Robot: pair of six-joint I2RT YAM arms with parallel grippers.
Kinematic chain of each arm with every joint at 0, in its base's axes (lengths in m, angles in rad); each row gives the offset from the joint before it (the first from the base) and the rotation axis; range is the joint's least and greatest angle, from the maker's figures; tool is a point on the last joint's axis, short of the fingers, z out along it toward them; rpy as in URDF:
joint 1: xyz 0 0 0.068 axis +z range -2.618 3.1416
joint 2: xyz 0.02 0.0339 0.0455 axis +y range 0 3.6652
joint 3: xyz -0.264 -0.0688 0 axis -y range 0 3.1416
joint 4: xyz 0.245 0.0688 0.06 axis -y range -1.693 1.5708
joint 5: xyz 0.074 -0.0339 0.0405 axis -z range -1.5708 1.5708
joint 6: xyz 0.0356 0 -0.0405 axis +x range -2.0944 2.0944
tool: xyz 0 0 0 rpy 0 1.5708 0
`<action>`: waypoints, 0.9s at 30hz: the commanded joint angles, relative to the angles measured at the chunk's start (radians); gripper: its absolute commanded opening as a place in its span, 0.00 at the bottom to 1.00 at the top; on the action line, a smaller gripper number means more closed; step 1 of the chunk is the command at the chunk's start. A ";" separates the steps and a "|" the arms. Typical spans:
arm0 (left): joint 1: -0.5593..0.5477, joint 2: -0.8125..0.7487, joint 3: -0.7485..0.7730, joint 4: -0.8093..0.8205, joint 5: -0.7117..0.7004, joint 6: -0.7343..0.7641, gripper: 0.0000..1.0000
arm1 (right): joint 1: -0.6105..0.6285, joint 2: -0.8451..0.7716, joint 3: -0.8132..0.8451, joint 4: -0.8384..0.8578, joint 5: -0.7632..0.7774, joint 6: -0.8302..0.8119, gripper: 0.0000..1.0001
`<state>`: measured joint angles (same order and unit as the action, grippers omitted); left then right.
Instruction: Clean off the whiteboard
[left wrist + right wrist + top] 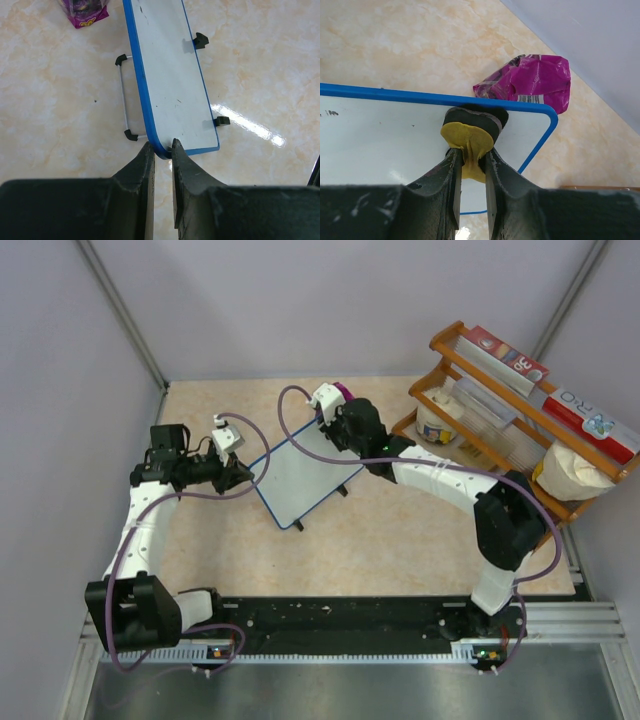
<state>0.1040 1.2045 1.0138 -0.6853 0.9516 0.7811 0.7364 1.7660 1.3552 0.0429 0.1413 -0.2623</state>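
The jaws of the left gripper stand narrow, pinched on the near corner of the blue frame. Those of the right gripper are closed on the yellow-and-black eraser, whose black pad presses the white face near the far corner. The pale marbled table carries everything. A wooden rack of packets and tubs stands at its right rear, well apart from the work. The whiteboard sits mid-table between the two grippers, propped on a wire stand, its little black feet showing along one long side. A crumpled purple wrapper lies on the table just beyond the board's far corner. A few small dark marks are scattered over the face, so I judge the wiping unfinished. The main risk is the left hold: it grips only one corner, so a hard sideways stroke could pivot the board out of the pinch or fold the stand. The soft eraser, squeezed by its yellow body, could also twist in the jaws and leave the pad skating on its edge, missing marks.
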 commanded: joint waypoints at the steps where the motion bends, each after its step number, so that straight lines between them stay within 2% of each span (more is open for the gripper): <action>1: -0.012 -0.013 0.016 -0.030 0.009 0.075 0.00 | 0.001 -0.005 0.050 0.035 0.001 0.015 0.00; 15: -0.012 -0.013 0.012 -0.028 0.013 0.072 0.00 | 0.164 0.013 0.087 -0.009 0.000 0.021 0.00; 27: -0.012 -0.014 0.019 -0.023 0.018 0.061 0.00 | 0.285 0.093 0.145 -0.041 -0.026 0.041 0.00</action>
<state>0.1043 1.2026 1.0138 -0.6895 0.9501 0.7803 0.9771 1.8126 1.4429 -0.0189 0.1635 -0.2531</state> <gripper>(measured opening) 0.184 0.201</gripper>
